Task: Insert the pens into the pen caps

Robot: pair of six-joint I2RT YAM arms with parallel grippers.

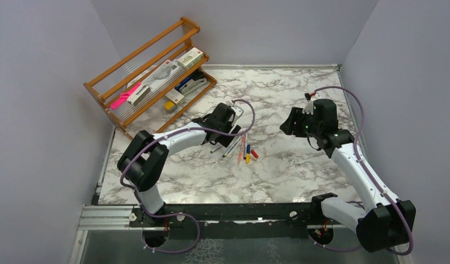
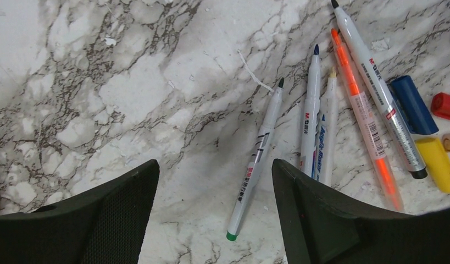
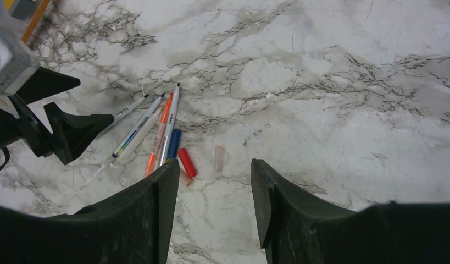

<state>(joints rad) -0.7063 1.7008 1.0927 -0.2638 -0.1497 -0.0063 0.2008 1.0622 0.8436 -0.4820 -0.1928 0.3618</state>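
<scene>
Marble tabletop (image 2: 129, 82), green-ended pen (image 2: 255, 165) below spread left claw (image 2: 214, 162), caps (image 2: 413, 104) nearby

Bright even light, soft shadows, sharp focus

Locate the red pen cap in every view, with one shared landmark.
Top external: red cap, mid-table, at the right end of the pens.
Left wrist: right edge, beside the dark blue cap.
Right wrist: left of centre, right of that blue cap.
Shared landmark: the orange pen, left of both caps.
</scene>
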